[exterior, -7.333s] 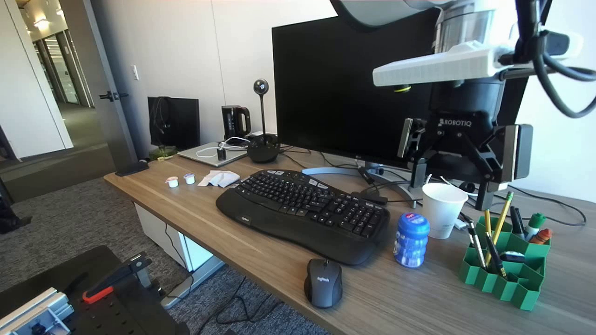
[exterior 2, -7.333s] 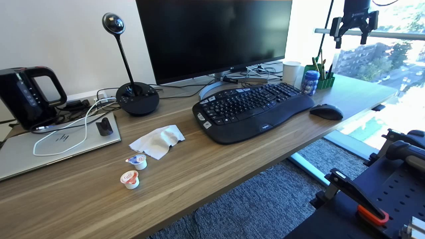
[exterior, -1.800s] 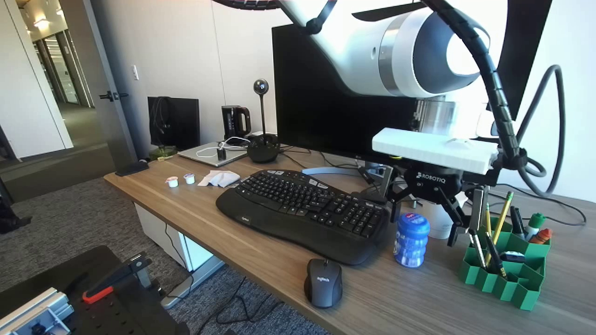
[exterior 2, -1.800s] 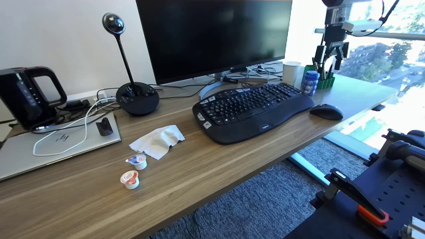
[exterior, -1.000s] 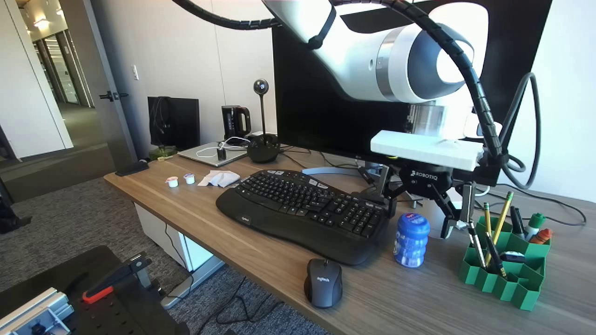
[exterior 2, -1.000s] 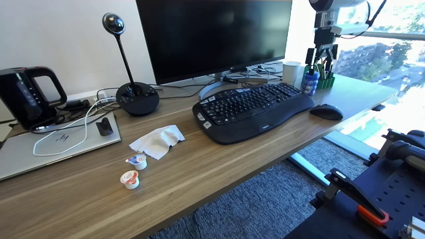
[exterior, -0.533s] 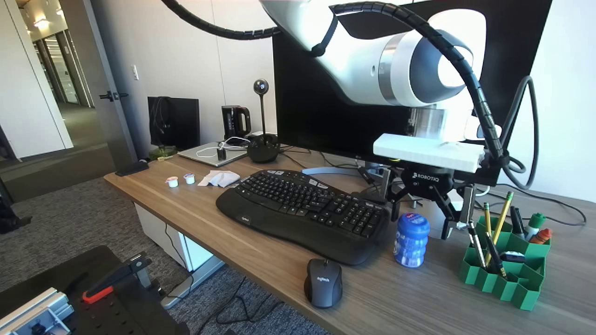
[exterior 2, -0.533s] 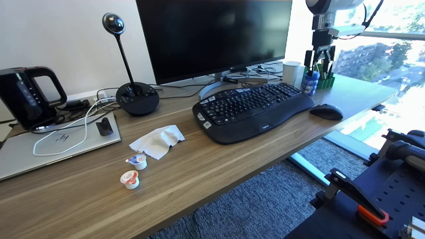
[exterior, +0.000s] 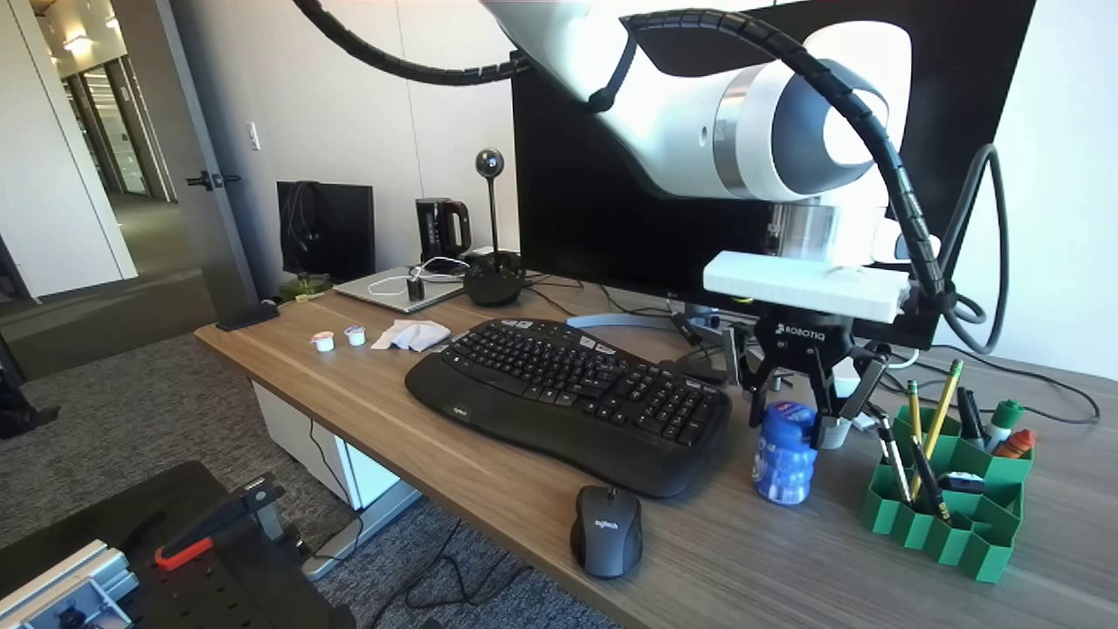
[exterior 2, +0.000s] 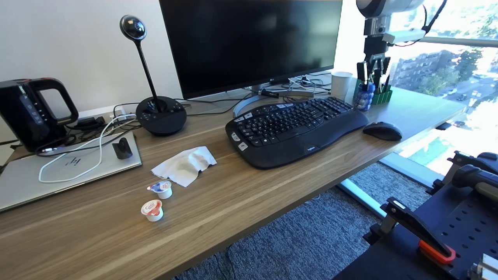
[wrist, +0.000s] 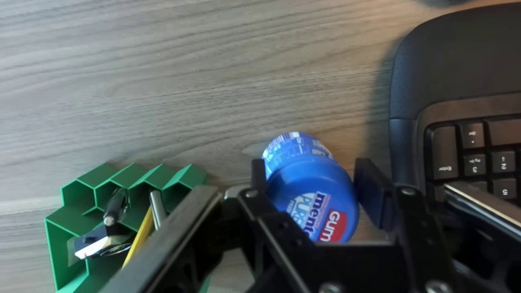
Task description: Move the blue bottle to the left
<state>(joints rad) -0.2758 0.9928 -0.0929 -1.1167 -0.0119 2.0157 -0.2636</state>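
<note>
You are observing an office. Wood-grain desk (exterior 2: pixel 233 192) is carrying a large monitor (exterior 2: pixel 256 42), black keyboard (exterior 2: pixel 299 132), mouse (exterior 2: pixel 383 131), green pen holder (exterior: pixel 943 546) and, at one end, a silver laptop (exterior 2: pixel 79 168). Grey carpet (exterior 2: pixel 288 241) is running underneath. Beyond, a grey door (exterior: pixel 183 144) is standing open, giving onto a corridor (exterior: pixel 162 236) with ceiling lights (exterior: pixel 77 43).

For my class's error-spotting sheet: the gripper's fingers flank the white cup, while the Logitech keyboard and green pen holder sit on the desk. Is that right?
No, not the white cup: the wrist view shows the fingers of the gripper flanking the blue Mentos gum bottle. The Logitech keyboard and green pen holder do sit on the desk.
</note>
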